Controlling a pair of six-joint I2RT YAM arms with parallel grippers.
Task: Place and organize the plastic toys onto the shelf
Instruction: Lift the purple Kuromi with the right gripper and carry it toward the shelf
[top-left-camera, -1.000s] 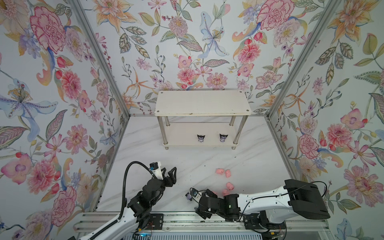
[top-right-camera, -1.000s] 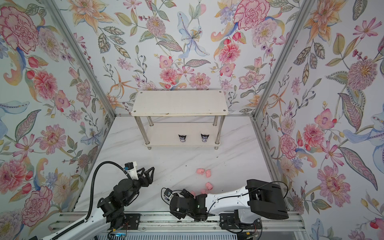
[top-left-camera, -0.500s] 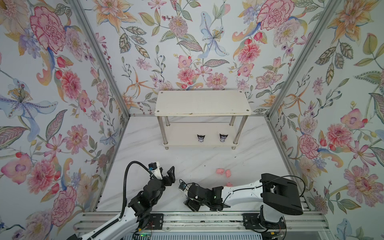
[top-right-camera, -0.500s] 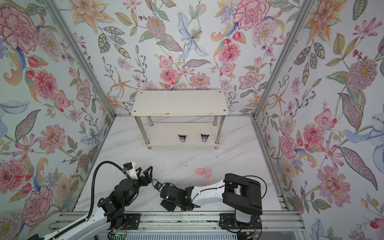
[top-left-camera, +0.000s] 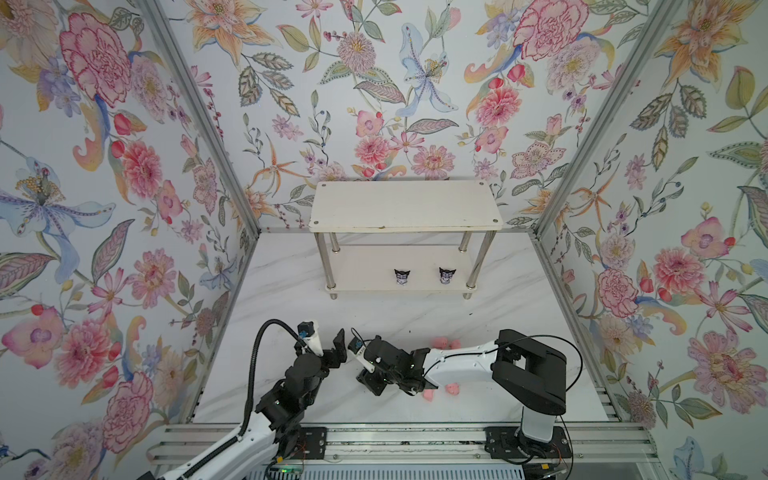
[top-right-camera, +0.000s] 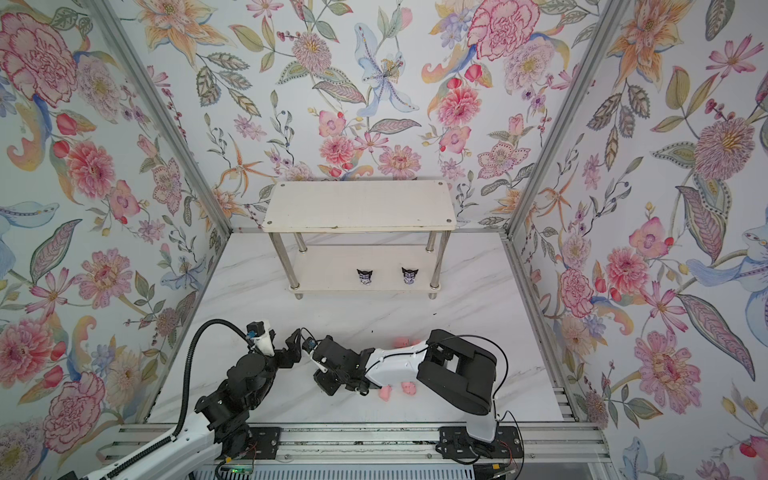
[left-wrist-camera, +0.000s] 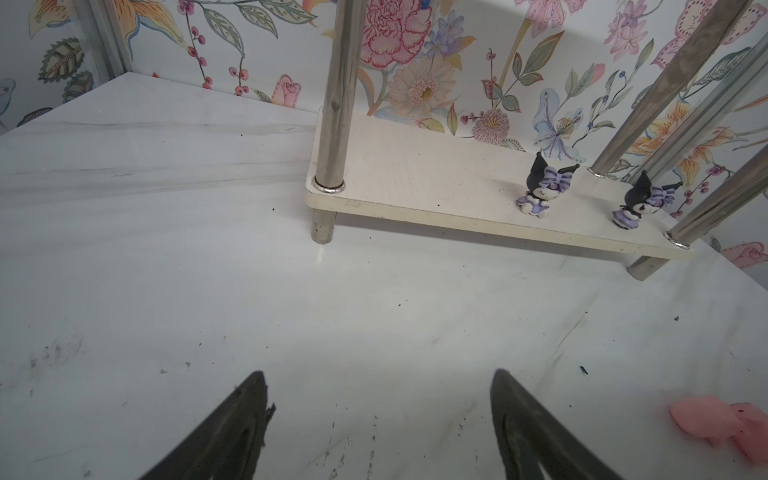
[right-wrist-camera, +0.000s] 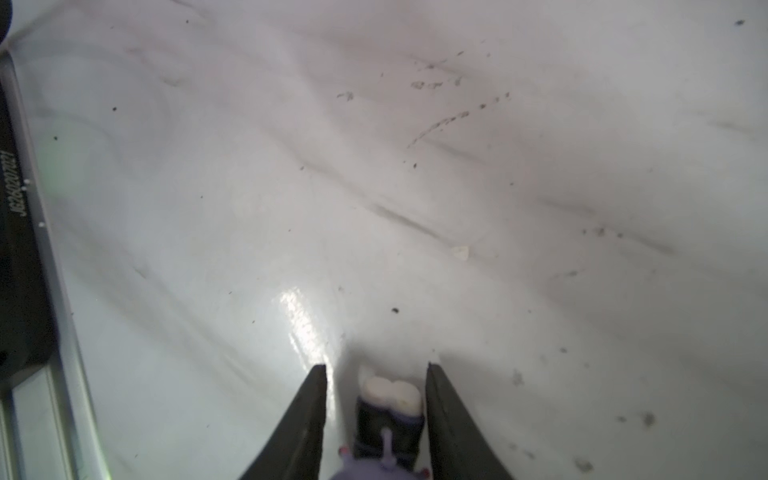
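1. Shelf (top-left-camera: 405, 205): I am logging it standing at the middle of the rear edge of the tabletop (top-left-camera: 519, 324), with its long side running along that edge.
2. Middle figurine (top-left-camera: 402, 277) and right figurine (top-left-camera: 447, 275): both are standing upright on the lower board (top-left-camera: 361, 270), close to its front edge. One is at about mid-length and the other is nearer the right end, and they are apart. Their long axes are running vertically, and their faces are turning toward the tabletop's front edge.
3. Loose figurine (right-wrist-camera: 388, 411): it is sitting between the right fingers, near the front edge and slightly left of its middle. Its long axis is running along the fingers, with the white end pointing at the fingertips and the purple end at the wrist. I cannot tell whether it is lying or standing.
4. Right gripper (right-wrist-camera: 375, 365): its fingers are standing partly apart on either side of the loose figurine. One finger is at or almost at its side, and a strip of tabletop is showing beside the other.
5. Left gripper (left-wrist-camera: 377, 373): its fingers are spreading wide with nothing between them, pointing toward the shelf.
6. Rear pair of pigs (top-left-camera: 440, 343): they are touching each other, just behind the right arm (top-left-camera: 457, 368).
7. First front pig (top-left-camera: 429, 394) and second front pig (top-left-camera: 453, 388): they are lying near the front edge, just beside that arm. They are too small for me to tell which way they are facing.
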